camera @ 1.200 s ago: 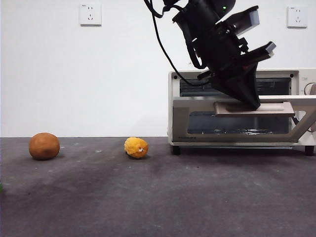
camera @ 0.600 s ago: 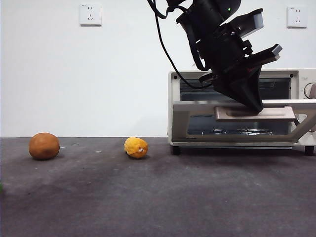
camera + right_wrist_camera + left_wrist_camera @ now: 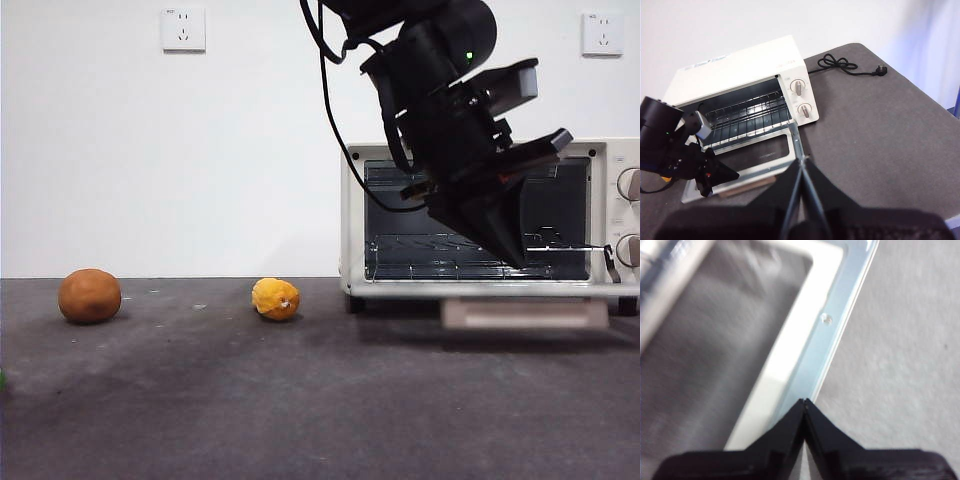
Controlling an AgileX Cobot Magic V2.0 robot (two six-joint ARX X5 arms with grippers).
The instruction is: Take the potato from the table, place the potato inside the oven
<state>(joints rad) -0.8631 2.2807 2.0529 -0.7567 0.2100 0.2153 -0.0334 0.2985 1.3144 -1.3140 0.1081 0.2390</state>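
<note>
The brown potato (image 3: pixel 89 295) lies at the far left of the table (image 3: pixel 300 400), far from both grippers. The cream oven (image 3: pixel 352 220) stands at the right with its door dropped flat, the beige handle (image 3: pixel 524 313) blurred low in front. My left gripper (image 3: pixel 515 258) hangs shut in front of the open oven mouth, just above the door, holding nothing. In the left wrist view its tip (image 3: pixel 804 401) is over the door's frame (image 3: pixel 790 360). My right gripper (image 3: pixel 801 160) is shut and empty, high above the table.
A small bumpy yellow-orange object (image 3: pixel 276 298) lies left of the oven. A wire rack (image 3: pixel 450 245) sits inside the oven and two knobs (image 3: pixel 799 92) are on its right side. The power cord (image 3: pixel 845 65) trails behind. The table's edge runs at the far right.
The oven door has swung from half open to fully down, its handle falling to table height. The left gripper has dropped lower and is off the handle.
</note>
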